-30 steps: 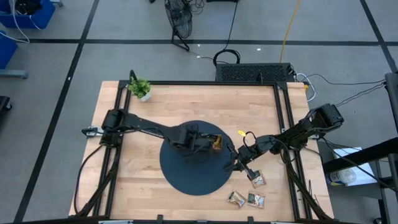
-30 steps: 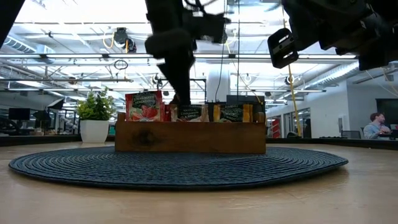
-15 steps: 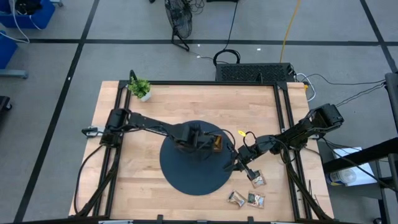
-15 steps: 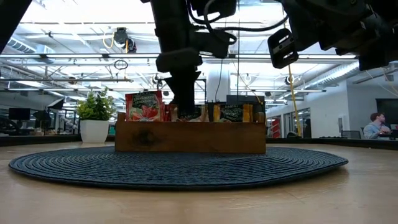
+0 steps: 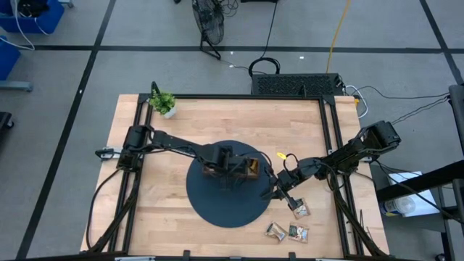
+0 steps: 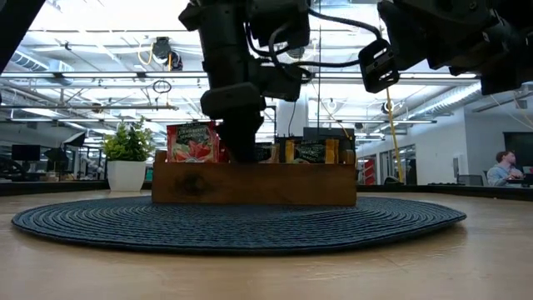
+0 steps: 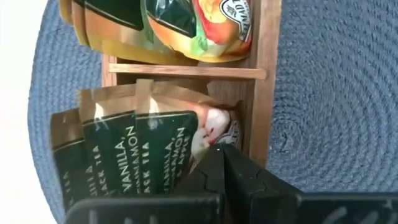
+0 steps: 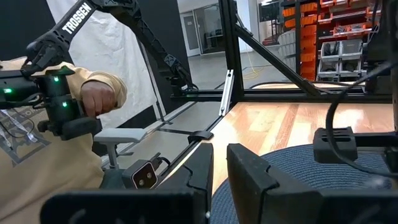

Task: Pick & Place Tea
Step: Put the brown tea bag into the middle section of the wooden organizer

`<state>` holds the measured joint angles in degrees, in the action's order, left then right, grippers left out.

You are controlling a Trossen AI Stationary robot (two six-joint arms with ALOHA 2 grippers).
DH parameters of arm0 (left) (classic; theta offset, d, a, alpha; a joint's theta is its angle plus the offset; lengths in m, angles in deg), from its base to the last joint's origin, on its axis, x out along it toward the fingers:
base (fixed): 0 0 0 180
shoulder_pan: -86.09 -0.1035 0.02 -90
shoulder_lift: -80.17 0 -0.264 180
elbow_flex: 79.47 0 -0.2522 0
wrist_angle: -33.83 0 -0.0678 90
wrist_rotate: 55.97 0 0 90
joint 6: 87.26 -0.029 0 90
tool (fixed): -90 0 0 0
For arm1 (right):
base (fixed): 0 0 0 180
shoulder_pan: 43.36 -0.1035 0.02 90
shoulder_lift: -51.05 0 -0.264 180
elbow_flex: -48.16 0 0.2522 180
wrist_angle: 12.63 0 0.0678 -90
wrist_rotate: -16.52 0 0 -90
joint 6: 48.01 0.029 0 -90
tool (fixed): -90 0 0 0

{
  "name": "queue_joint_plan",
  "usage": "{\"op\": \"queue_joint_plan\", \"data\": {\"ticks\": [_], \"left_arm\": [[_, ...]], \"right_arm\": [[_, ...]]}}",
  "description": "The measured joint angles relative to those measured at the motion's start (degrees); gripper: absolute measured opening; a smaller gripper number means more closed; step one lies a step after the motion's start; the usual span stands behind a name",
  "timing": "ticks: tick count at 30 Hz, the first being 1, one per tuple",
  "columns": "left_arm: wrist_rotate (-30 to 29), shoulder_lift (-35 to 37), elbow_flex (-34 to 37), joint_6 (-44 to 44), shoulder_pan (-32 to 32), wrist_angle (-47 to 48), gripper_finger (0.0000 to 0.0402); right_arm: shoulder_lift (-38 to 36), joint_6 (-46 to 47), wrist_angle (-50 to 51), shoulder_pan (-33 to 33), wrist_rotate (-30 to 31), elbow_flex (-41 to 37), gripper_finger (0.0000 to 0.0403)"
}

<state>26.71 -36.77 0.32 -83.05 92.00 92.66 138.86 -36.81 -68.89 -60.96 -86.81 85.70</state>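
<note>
The brown wooden tray [image 5: 233,161] stands on a round dark mat [image 5: 225,206]. Red [image 6: 191,142], beige-and-dark-green [image 7: 124,149] and orange [image 7: 205,25] tea sachets stand upright in its three compartments. My left gripper [image 7: 222,163] reaches down into the middle compartment [image 6: 241,150], shut among the green sachets. Three more sachets [image 5: 299,210] [image 5: 275,230] [image 5: 298,233] lie flat on the bare wood near the table's near right corner. My right gripper [image 5: 278,190] hovers above the mat's right edge, slightly open and holding nothing [image 8: 221,165]. My left gripper comes from above, pointing down, and is shut at the top edge of a beige-and-dark-green sachet [image 7: 202,134] in the middle compartment. The fingers themselves hide the place of contact. The sachet leans tilted against its neighbours inside the tray.
A small potted plant [image 5: 164,102] stands at the table's far left corner. Black rails run along the table's left and right sides. In the right wrist view a person's tan sleeve and hand [image 8: 99,93] grip a control arm beyond the table.
My left gripper has moved down from just above the tray into its middle compartment. The right arm has kept still.
</note>
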Motion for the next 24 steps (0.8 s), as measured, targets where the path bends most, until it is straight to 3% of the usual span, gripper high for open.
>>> {"op": "queue_joint_plan", "data": {"ticks": [11, 24], "left_arm": [[2.61, 0.15, 4.01, 2.47, -2.04, -5.25, 0.0001], [-7.25, -0.08, 4.12, 6.37, -0.79, -4.63, 0.0001]], "right_arm": [[0.0, 0.04, 0.04, 0.0, 0.0, -0.01, 0.0034], [0.0, 0.07, 0.01, 0.0, 0.0, -0.01, 0.0034]]}}
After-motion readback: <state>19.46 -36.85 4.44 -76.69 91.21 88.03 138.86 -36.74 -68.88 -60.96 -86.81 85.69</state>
